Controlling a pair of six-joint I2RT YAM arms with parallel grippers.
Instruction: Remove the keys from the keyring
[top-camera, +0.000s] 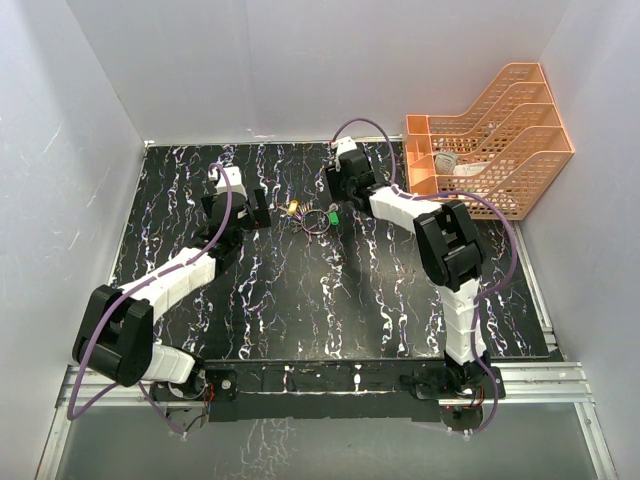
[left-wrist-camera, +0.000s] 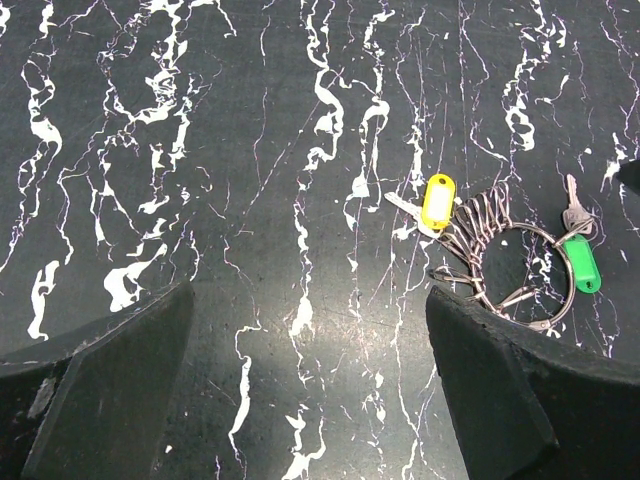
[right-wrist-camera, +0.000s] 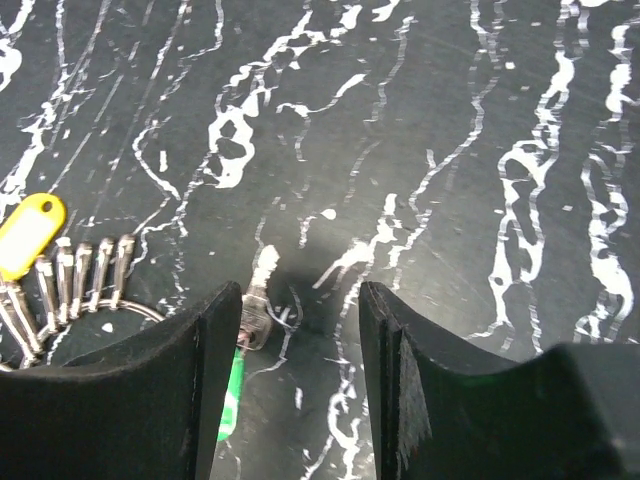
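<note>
- The keyring (left-wrist-camera: 525, 229) lies flat on the table (left-wrist-camera: 200, 150), between the two grippers.
- A fan of empty metal clips hangs on its wire.
- The yellow key (left-wrist-camera: 438, 200) lies just outside the keyring, on the side toward the left gripper. Its blade points away from the ring.
- The green key (left-wrist-camera: 580, 263) lies at the opposite edge of the keyring, touching it. I cannot tell whether its small loop is threaded on.
- The right gripper (right-wrist-camera: 300, 385) sits low over that green-key side of the keyring.
  - Its jaws are partly apart, with part of the green key between them and nothing held.
  - The green tag pokes out from beside one finger, between the two.
  - I judge it is placed to take the green key, but it would need to shift toward the ring first.
- The left gripper (left-wrist-camera: 310, 385) waits on the yellow-key side, jaws spread wide and empty. One finger hovers near the keyring. It is too high to pin the ring.
- An orange rack (top-camera: 500, 140) stands well beyond the right gripper, far from the keyring.
</note>
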